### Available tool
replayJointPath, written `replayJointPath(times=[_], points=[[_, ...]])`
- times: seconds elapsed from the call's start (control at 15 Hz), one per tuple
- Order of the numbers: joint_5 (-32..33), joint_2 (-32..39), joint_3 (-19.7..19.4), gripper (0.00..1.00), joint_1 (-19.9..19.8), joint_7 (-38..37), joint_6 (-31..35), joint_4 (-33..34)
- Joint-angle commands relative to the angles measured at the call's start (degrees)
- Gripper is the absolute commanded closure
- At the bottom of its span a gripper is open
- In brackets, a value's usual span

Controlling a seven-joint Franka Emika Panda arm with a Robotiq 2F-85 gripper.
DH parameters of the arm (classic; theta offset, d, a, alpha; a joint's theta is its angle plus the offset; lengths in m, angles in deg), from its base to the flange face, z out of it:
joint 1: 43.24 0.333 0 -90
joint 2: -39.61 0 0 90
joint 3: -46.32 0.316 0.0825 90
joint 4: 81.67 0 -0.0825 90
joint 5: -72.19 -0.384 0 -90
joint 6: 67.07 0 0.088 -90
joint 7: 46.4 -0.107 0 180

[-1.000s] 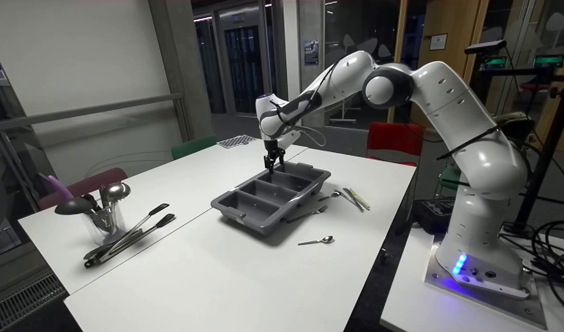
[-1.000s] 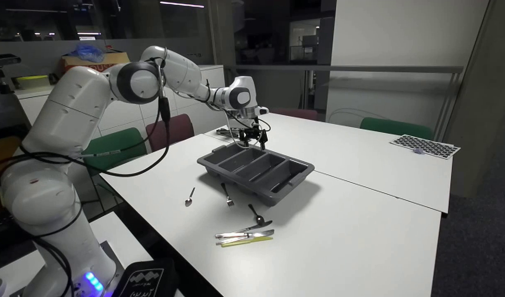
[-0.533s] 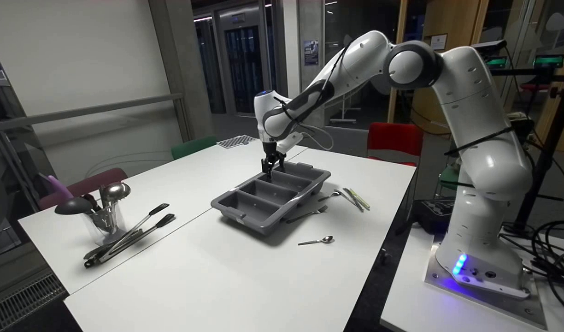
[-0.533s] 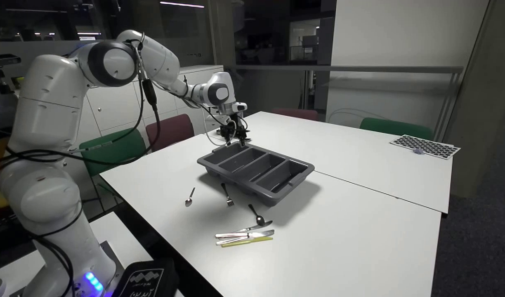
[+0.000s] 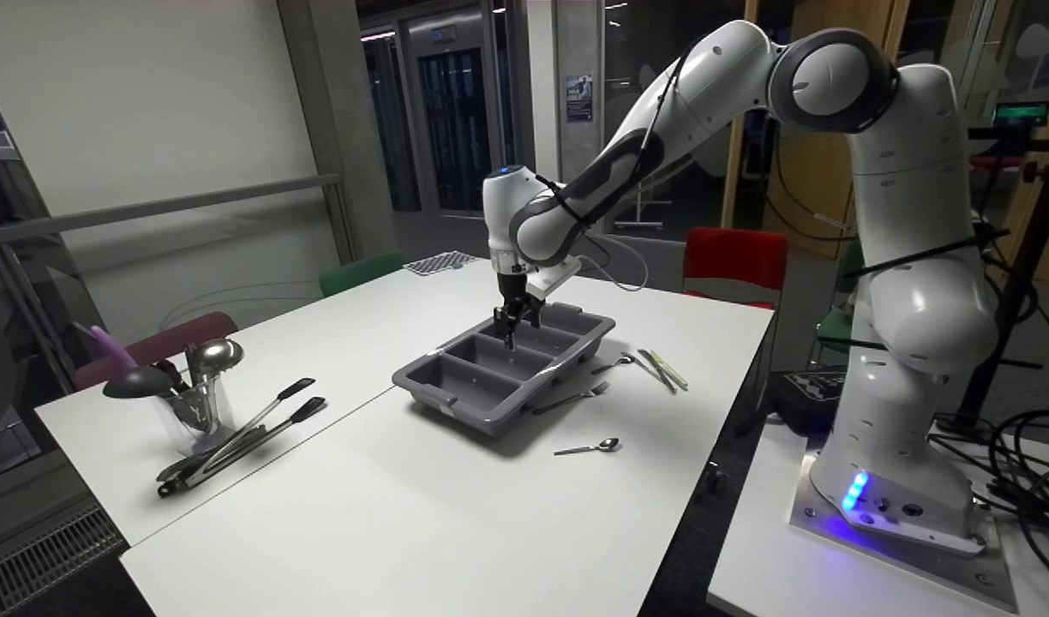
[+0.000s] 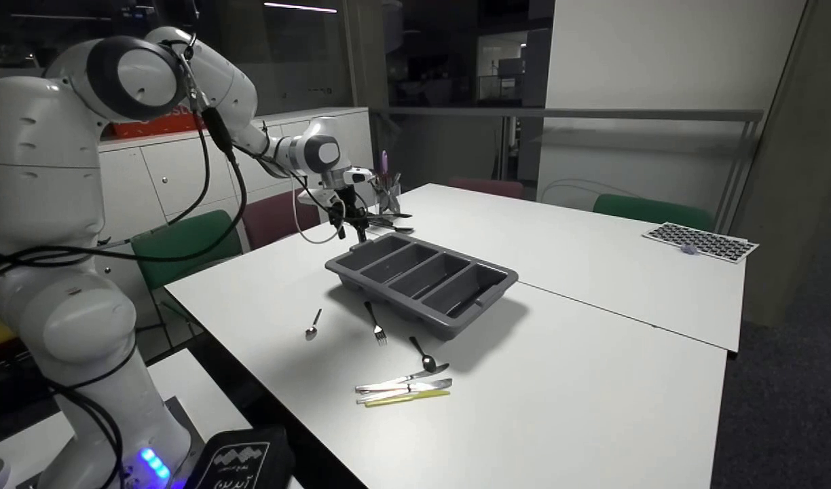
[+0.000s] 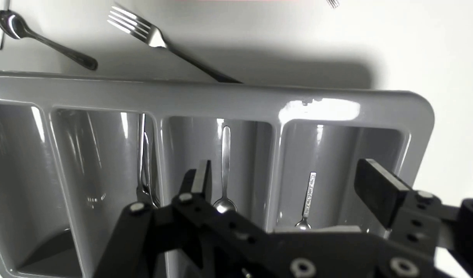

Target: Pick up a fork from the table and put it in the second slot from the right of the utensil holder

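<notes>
The silver fork [image 7: 157, 39] lies on the white table [image 5: 387, 523], handle end against the grey utensil holder [image 7: 221, 100]. The fork shows in both exterior views [image 5: 576, 398] [image 6: 375, 324]. The holder has several long slots. In the wrist view, the second slot from the right [image 7: 242, 139] holds a spoon, and the rightmost holds a small spoon. The second slot from the left [image 7: 101, 154] holds slim utensils, heads partly hidden. From which side slots are counted, I cannot tell. My gripper [image 7: 286, 181] is open and empty over the holder, apart from the fork.
A dark spoon [image 6: 422, 354], several knives [image 6: 405, 387] and a small spoon [image 5: 589, 447] lie near the holder. Tongs [image 5: 242, 441] and a clear cup of utensils [image 5: 194, 411] stand farther off. A patterned white board [image 6: 700, 241] lies on the far table.
The arm has drawn back toward its base with its elbow raised. My gripper has moved along the holder toward the small table spoon's end. The fork and holder stay put.
</notes>
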Motion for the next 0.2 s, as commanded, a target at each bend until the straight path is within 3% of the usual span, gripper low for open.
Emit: replayJointPath(times=[0.0, 0.13], points=[[0.32, -0.2, 0.97, 0.0, -1.01, -0.2, -0.14, -0.1], [0.33, -0.22, 0.83, 0.0, -1.09, -0.2, -0.06, -0.22]])
